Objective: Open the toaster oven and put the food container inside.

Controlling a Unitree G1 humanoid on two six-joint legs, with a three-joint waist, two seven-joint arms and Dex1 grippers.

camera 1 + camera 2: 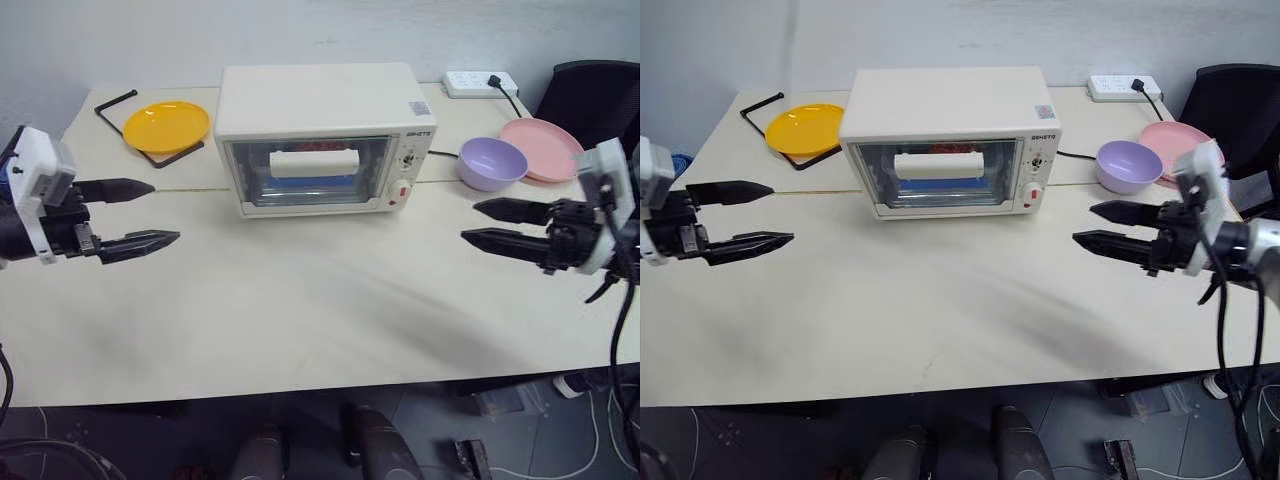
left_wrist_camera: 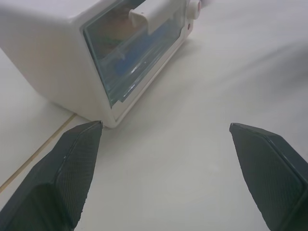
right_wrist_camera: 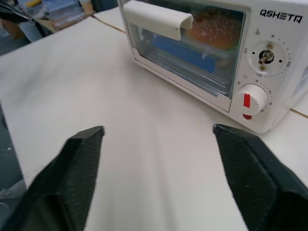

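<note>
Glass of the oven (image 1: pixel 325 138) door is shut, its white handle (image 1: pixel 313 163) across the front, and it blurs what lies behind. Through it the container (image 3: pixel 192 52) sits inside the oven: a blue clip and clear wall are legible, with an orange-brown shape, the toy burger (image 3: pixel 211 30), at one end. The container's full outline cannot be made out behind the handle and reflections.

Oven stands at the rear centre of the table (image 1: pixel 300 300). Yellow plate (image 1: pixel 166 126) lies to its left, partly over a black bent rod (image 1: pixel 118 112) whose far run is hidden under the plate. Purple bowl (image 1: pixel 492 162) sits to the oven's right, touching or just overlapping a pink plate (image 1: pixel 542 147); the bowl is empty. Power strip (image 1: pixel 481 83) lies at the back edge, its cable leading forward toward the pink plate.

Left gripper (image 1: pixel 145 213) hovers above the table left of the oven, fingers apart, holding nothing. Right gripper (image 1: pixel 480 223) hovers at the right, fingers apart, empty, pointing toward the oven.
</note>
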